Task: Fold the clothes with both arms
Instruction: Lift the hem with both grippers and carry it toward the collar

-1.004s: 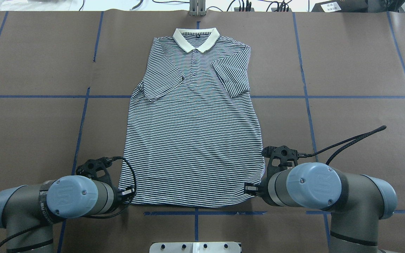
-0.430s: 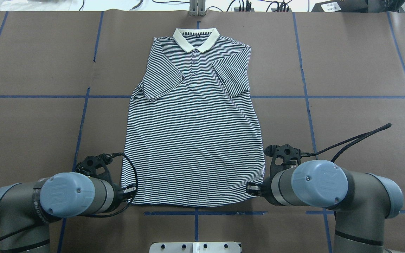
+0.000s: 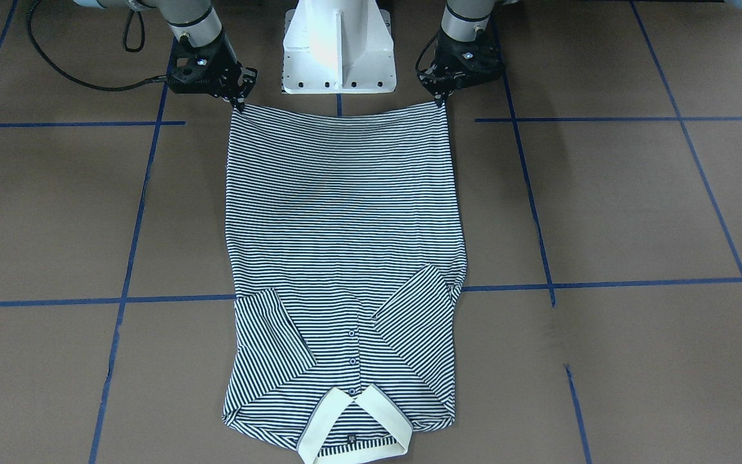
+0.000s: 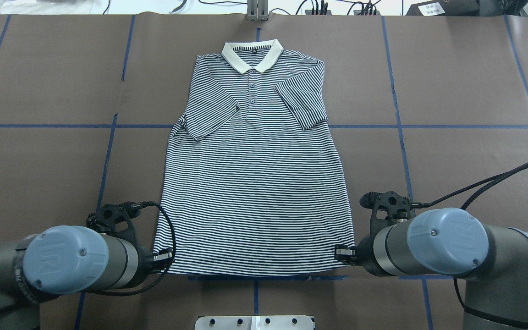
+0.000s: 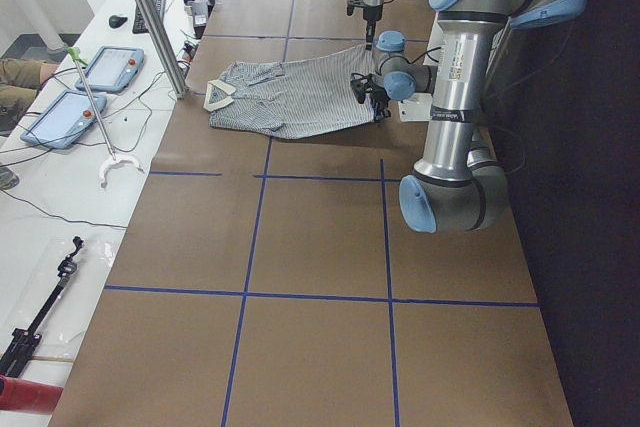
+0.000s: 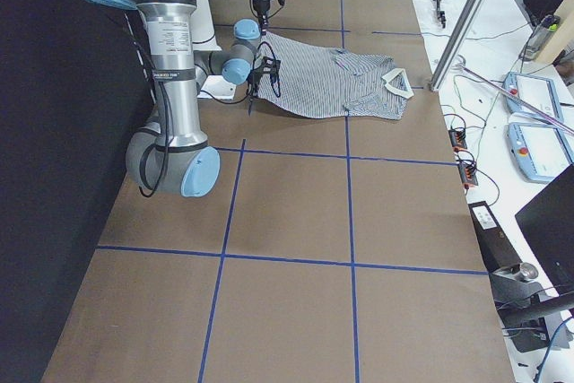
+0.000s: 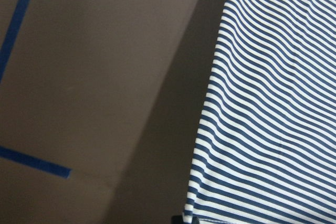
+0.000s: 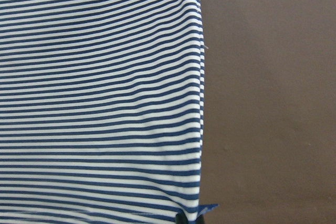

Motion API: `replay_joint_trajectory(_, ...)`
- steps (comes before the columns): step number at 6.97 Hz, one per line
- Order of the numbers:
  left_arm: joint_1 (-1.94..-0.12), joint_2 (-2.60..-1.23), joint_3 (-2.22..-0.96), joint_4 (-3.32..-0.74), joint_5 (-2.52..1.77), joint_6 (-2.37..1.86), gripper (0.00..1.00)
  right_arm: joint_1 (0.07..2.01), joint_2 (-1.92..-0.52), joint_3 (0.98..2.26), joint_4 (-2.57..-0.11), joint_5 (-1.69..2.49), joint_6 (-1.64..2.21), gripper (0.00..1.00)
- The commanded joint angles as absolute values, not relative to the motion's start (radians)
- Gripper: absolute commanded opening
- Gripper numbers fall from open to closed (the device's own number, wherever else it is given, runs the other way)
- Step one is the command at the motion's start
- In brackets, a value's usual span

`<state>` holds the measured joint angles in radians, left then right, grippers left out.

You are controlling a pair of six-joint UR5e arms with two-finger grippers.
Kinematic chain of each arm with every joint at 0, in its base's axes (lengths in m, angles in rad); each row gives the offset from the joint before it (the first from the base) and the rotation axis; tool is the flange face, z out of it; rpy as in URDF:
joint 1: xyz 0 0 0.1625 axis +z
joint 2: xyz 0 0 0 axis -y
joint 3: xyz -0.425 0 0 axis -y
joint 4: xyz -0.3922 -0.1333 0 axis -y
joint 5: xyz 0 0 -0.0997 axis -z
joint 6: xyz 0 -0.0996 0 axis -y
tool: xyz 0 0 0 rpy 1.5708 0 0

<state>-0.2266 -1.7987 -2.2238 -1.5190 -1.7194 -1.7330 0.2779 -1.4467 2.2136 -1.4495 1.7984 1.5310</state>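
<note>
The striped polo shirt (image 4: 255, 183) lies front up on the brown table, cream collar (image 4: 251, 55) at the far end and both sleeves folded onto the chest. My left gripper (image 4: 163, 259) is shut on the hem's left corner. At the opposite corner my right gripper (image 4: 343, 253) is shut on the hem too. The hem is stretched taut between them, raised slightly off the table. In the front-facing view the shirt (image 3: 345, 225) runs from the left gripper (image 3: 440, 100) and the right gripper (image 3: 237, 103) down to the collar (image 3: 351, 428). Both wrist views show striped cloth (image 7: 268, 119) (image 8: 100, 103) over bare table.
The white base pedestal (image 3: 339, 45) stands between the arms, just behind the hem. Blue tape lines (image 4: 255, 277) grid the brown table cover. A black cable (image 4: 488, 181) loops out from the right wrist. Tablets (image 5: 85, 87) and an aluminium post (image 5: 150, 17) sit beyond the far edge.
Both arms drew back toward the robot's base and apart. The hem stretched wider and moved nearer, and the whole shirt, collar included, slid a little toward the robot.
</note>
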Motion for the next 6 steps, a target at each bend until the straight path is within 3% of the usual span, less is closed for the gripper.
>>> replay_joint_trajectory(1, -0.149, -1.801, -2.357, -1.448, -1.729, -1.726, 0.0, 0.25, -1.54, 2.334, -1.453, 1.889, 1.531, 0.0)
replay_joint_trajectory(4, -0.055, -1.804, -2.398, -1.427, -1.73, -1.74, 0.0, 0.198, -1.559, 2.373, -1.453, 1.921, 1.532, 0.0)
replay_joint_trajectory(6, -0.124, -1.816, -2.379, -1.428, -1.729, -1.694, 0.0, 0.317, -1.51, 2.337, -1.453, 1.916, 1.435, 0.0)
